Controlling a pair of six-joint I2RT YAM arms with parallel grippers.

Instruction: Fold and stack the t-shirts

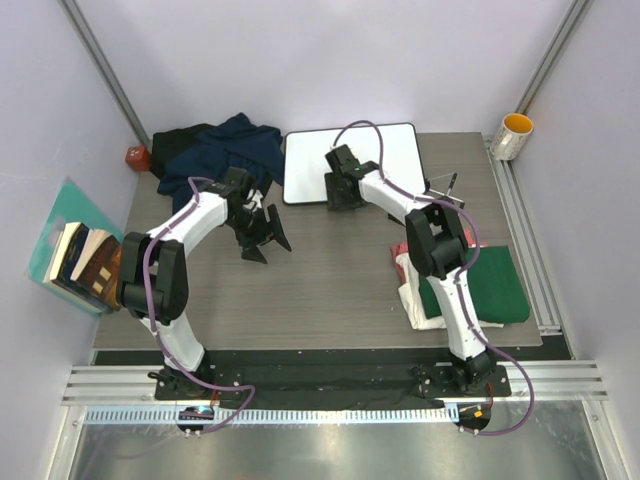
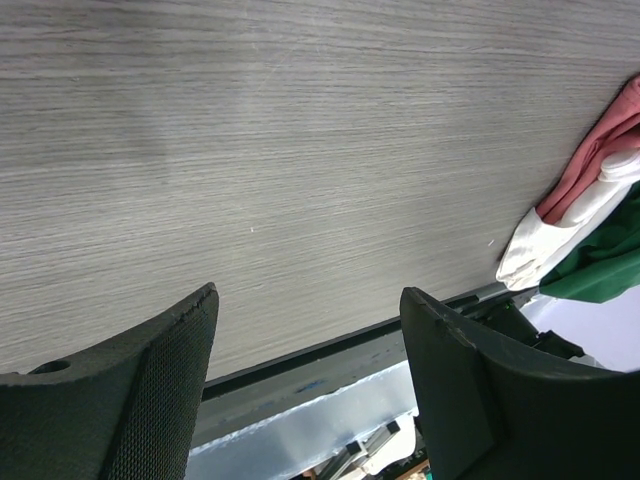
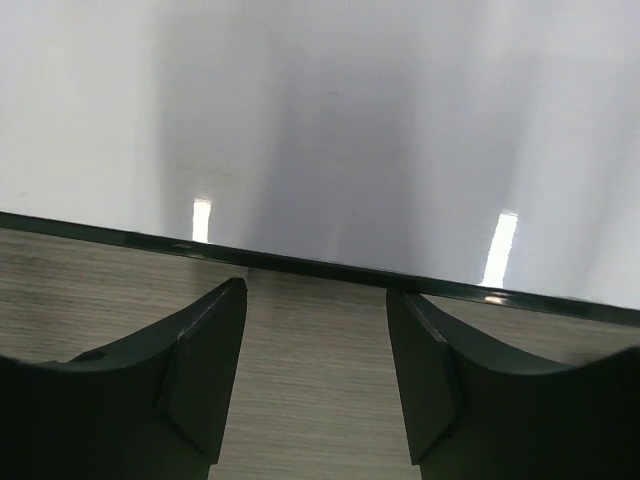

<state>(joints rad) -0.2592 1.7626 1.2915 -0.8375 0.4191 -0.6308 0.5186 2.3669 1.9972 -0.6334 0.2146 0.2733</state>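
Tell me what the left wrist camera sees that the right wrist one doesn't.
Only the left wrist view: the pink-red shirt, cream-white shirt and dark green shirt, piled together. Only the right wrist view: the whiteboard. Both: the wooden table, and the left pincer and right pincer, each open and empty.

The left gripper (image 2: 308, 300) gapes empty over the table (image 2: 300, 150), with the pink-red t-shirt (image 2: 592, 155), cream-white t-shirt (image 2: 545, 235) and dark green t-shirt (image 2: 603, 270) bunched together at right.
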